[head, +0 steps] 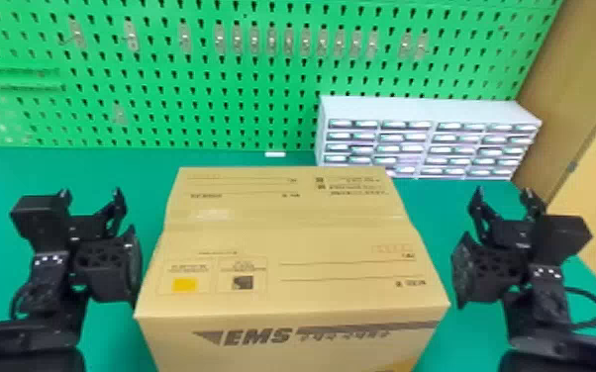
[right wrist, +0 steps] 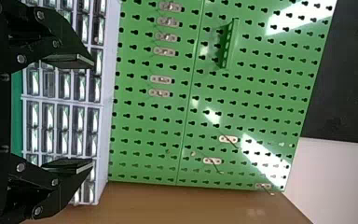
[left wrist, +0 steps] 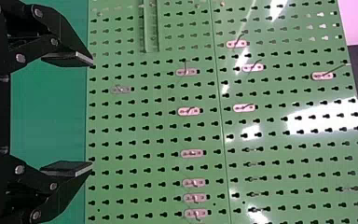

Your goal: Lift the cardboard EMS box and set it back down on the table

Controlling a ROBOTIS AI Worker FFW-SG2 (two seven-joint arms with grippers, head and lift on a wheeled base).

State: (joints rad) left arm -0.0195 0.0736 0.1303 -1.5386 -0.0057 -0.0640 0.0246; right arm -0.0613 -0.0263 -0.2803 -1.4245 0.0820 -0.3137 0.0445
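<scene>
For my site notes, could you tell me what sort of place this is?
Probably a workshop or lab bench: a green perforated metal pegboard with hooks, a white cabinet of small drawers, and a flat green tabletop suggest it.

Workshop bench, green pegboard with hooks, small-parts drawer cabinet

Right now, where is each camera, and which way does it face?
Head view: on the head, looking forward and down at the box; left arm and right arm show.
Left wrist view: on that wrist, facing pegboard; left fingers show.
Right wrist view: on that wrist, facing pegboard and drawers; right fingers show.
All share the pegboard.
</scene>
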